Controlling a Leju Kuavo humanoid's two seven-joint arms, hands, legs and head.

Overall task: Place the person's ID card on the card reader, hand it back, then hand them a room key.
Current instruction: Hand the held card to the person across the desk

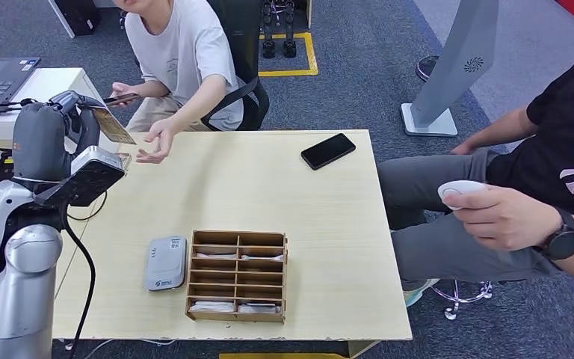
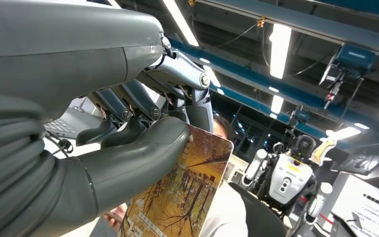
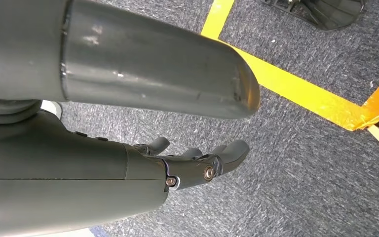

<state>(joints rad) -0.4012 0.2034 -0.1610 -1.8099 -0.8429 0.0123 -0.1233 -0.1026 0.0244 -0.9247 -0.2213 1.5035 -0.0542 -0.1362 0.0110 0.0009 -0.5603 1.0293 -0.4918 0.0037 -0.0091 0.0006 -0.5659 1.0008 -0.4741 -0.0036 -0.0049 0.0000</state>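
1. Left robot hand raised at upper left of the head view, pinching a card with an autumn-tree print; in the left wrist view, thumb pressed on the card's face, fingers behind it.
2. Card held out toward the open palm of the seated person's hand, just beside it, not yet touching.
3. Card reader lying bare at lower left of the surface, next to the wooden box with cards in its slots.
4. Right robot hand hanging over grey carpet, fingers loosely apart, holding nothing.
5. Judged stage: a hand-over under way. Cannot tell whether this is the ID card going back or the room key.
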